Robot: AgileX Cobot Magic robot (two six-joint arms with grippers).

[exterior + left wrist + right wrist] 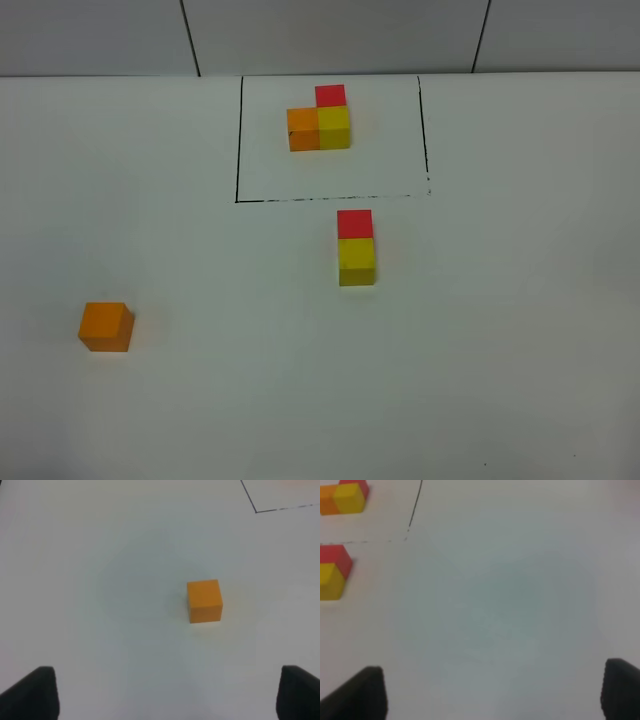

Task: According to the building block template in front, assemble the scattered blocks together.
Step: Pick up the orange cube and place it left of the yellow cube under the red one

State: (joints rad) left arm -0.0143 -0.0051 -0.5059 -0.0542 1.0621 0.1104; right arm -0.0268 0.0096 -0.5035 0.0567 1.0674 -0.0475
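Fingertips (32, 694) of the left claw (165, 695), black and blunt, stand far apart above the white table (100, 580). This claw is wide open and nothing is held between its fingers. The right claw (492, 692) is likewise spread wide and grips nothing.

Ahead of the left claw sits the orange cube (204, 600), flat on the table and alone. It is clear of both fingers and untouched. It lies well apart from the other two loose cubes.

Ahead of the right claw, and off toward the left arm's side, lie the yellow cube (330, 582) and the red cube (335, 557). They touch face to face in a short row. The yellow one is nearer the claws and the red one is beyond it. Neither claw touches them. The red cube sits just outside the near edge of a thin black frame (237, 140) drawn on the table.

Farther still, inside that frame, is the template (320, 122), three joined cubes forming an L. Its orange and yellow cubes sit side by side, with orange on the left arm's side. Its red cube sits behind the yellow one, farthest from both claws.

Beyond the frame rises a pale wall (330, 35) with dark seams.
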